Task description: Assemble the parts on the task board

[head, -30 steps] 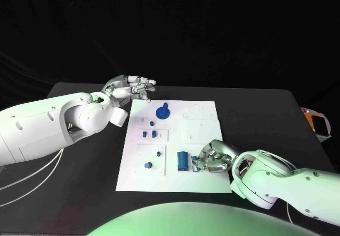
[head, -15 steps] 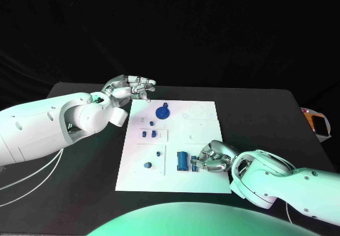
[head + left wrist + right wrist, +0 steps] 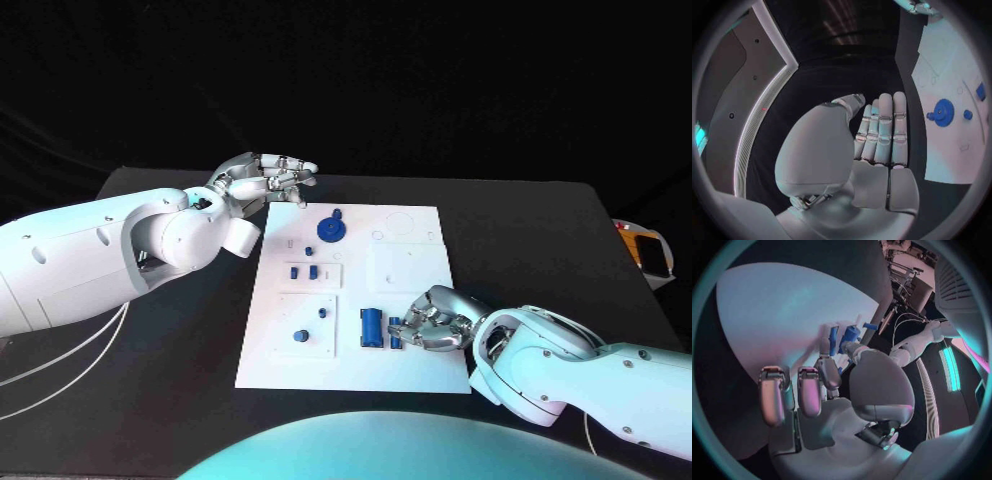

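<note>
Blue gear [image 3: 330, 229] near left hand [image 3: 268, 178]; right hand [image 3: 433, 322] covers bars [image 3: 372, 326].

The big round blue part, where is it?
In the head view the round blue part sits on the far end of the white board, toward the left, just below the left hand.

Task board [image 3: 404, 260] looked like matt white plastic or card, smooth. Parts [image 3: 330, 230] were blue plastic, slight sheen. Desk [image 3: 534, 230] was black, matt (cloth or coated top, could not tell). Left hand [image 3: 267, 178] and right hand [image 3: 433, 322] looked silvery metal, satin finish; arm shells [image 3: 101, 255] were glossy white plastic.
</note>
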Robot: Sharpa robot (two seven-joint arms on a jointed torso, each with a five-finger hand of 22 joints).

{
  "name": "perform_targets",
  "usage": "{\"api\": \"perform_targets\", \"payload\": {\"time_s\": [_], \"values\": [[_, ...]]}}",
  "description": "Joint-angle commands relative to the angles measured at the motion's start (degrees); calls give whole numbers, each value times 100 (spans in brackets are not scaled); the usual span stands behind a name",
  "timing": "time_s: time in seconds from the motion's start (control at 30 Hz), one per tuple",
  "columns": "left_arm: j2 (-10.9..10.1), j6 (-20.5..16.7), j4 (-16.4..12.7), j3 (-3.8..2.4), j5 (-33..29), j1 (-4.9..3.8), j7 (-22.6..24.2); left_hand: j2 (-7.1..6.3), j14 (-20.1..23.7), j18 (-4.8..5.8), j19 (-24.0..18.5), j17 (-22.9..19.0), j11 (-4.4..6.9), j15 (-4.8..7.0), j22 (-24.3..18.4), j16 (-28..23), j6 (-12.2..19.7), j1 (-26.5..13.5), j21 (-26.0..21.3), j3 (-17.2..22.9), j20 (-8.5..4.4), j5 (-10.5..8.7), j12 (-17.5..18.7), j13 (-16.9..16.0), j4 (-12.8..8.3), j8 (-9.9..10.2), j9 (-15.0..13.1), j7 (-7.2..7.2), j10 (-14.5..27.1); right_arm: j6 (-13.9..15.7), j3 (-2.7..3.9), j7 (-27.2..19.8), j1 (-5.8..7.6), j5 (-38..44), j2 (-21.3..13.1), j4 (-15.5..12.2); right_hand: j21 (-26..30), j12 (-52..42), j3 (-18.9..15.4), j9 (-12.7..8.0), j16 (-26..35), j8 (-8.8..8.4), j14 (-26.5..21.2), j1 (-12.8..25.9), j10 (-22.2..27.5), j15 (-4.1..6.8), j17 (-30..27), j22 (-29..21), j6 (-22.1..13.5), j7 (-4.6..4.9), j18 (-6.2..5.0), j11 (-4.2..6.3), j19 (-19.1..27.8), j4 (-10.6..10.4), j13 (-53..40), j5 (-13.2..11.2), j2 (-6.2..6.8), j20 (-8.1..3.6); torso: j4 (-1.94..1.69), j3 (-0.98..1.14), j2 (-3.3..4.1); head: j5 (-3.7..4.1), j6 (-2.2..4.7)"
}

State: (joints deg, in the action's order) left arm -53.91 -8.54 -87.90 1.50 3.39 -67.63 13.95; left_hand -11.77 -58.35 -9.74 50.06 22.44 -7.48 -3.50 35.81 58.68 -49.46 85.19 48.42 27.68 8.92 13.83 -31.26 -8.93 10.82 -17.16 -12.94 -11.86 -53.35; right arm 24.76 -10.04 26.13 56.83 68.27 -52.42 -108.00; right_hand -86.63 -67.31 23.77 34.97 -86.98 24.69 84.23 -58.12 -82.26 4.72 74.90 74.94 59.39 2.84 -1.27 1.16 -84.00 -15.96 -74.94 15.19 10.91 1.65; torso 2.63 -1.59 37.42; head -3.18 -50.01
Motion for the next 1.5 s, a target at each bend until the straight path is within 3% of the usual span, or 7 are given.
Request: {"api": "perform_targets", "payload": {"time_s": [0.03,0.3,0.4,0.6,0.87,1.13,1.5], "values": [[2,78,-18,-3,-32,-3,23,-8,53,-76,20,-7,-14,4,-9,27,39,-41,-29,24,4,27,-23,1,-2,-30,-5,9,44,-71,-2,-86,-8,96,-24,-8,-4,-17,-49,3,-18,-25,432,-170,-39,10,746,1410,9,7,54,12,-480,51,-69,-40,-86,-19,-1,0,0,-4,1],[-8,74,-22,-3,-32,-3,26,-3,53,-75,21,-8,-15,3,-9,28,41,-49,-31,27,5,27,-27,2,3,-31,-6,8,47,261,0,-303,5,274,-169,-59,28,47,-128,-10,-10,-55,428,-448,-14,10,728,1400,-16,11,47,12,-468,186,-41,-133,-68,-21,-2,-1,-2,-22,1],[-12,72,-22,-3,-32,-3,27,-3,53,-75,21,-8,-15,3,-9,28,41,-49,-31,27,5,27,-27,2,3,-31,-6,8,47,409,2,-417,19,371,-234,-72,19,42,-112,-24,-16,-77,432,-717,-16,13,747,1403,-14,10,49,13,-471,309,-56,-720,-154,-21,2,-1,0,-29,1],[-13,75,-24,-3,-32,-3,28,-3,53,-75,21,-8,-15,3,-9,28,41,-49,-31,27,5,27,-27,2,3,-31,-6,8,47,690,7,-740,32,431,-267,-44,55,158,20,-47,-7,-118,428,-1120,38,17,729,1392,-57,5,41,19,-457,607,6,-872,-97,-24,-2,3,4,-36,1],[-17,73,-24,-3,-32,-3,25,-3,53,-75,21,-8,-15,3,-9,28,41,-49,-31,27,5,27,-27,2,3,-31,-6,8,47,606,5,-1240,31,682,-231,40,147,198,534,-309,12,-589,417,-1750,145,-142,693,1367,-370,254,23,-177,-420,1244,13,-1010,-34,98,-2,-1,8,-49,1],[-21,73,-24,-3,-32,-3,22,16,53,-77,24,-11,-13,4,-10,31,41,-45,-33,47,4,31,-39,4,-1,-37,-7,10,51,511,-5,-1408,-39,811,-163,136,124,146,1199,-594,6,-976,417,-1830,162,-238,705,1374,-390,399,27,-286,-426,1662,-8,-594,-164,187,0,8,5,-69,1],[-23,75,-23,-3,-32,-3,17,21,53,-77,25,-11,-12,5,-9,31,40,-40,-32,52,4,32,-40,4,-4,-38,-7,11,52,341,-7,-1467,-66,782,-116,144,101,108,1605,-709,-9,-1075,422,-1670,140,-258,739,1379,-244,417,30,-304,-432,1900,-7,-23,-289,218,-1,0,7,-69,1]]}}
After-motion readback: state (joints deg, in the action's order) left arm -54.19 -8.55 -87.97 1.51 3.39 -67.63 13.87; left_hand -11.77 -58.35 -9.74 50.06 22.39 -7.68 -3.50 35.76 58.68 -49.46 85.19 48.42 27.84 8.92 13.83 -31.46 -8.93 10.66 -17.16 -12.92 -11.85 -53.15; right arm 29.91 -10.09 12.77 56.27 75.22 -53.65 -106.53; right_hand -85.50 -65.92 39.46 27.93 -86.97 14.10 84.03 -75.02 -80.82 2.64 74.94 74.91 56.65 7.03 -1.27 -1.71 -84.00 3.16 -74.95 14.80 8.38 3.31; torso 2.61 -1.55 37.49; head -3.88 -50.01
